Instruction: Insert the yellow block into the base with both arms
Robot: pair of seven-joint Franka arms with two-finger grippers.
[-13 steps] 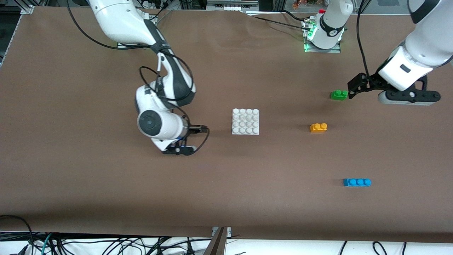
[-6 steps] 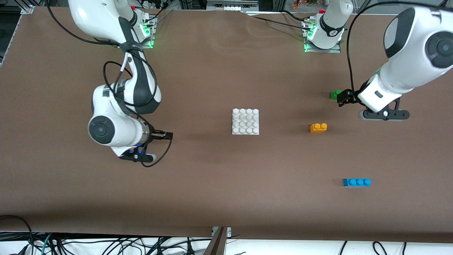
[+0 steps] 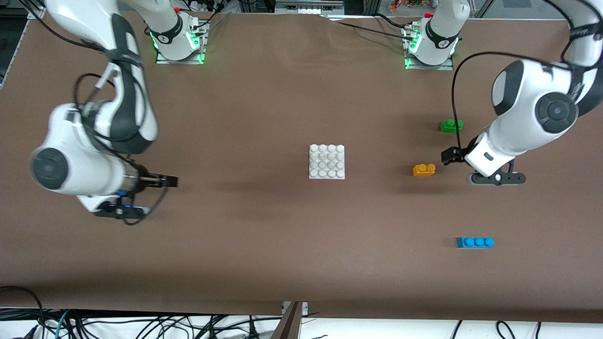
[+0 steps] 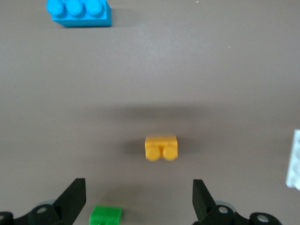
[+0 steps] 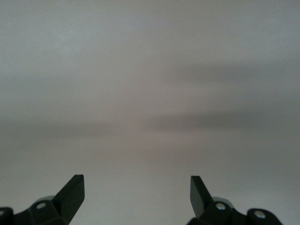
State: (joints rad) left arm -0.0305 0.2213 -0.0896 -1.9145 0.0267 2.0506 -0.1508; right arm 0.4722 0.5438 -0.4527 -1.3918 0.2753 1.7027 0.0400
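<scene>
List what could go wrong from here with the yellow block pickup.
The open left gripper hangs above the table between the yellow block and the green brick; a descent aimed short could catch the wrong brick. The open right gripper is far from the base, which could slide unbraced during pressing.

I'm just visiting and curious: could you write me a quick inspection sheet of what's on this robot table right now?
Surface: brown table, flat.
Job's things: yellow block lies loose; white studded base mid-table, nothing on it.
Clutter: green brick, blue brick.
Grippers: left gripper open, empty, over the table beside the yellow block; right gripper open, empty, over bare table at its own end.
Cables: black cables below the table edge.
Surroundings: equipment beyond the far table edge.
</scene>
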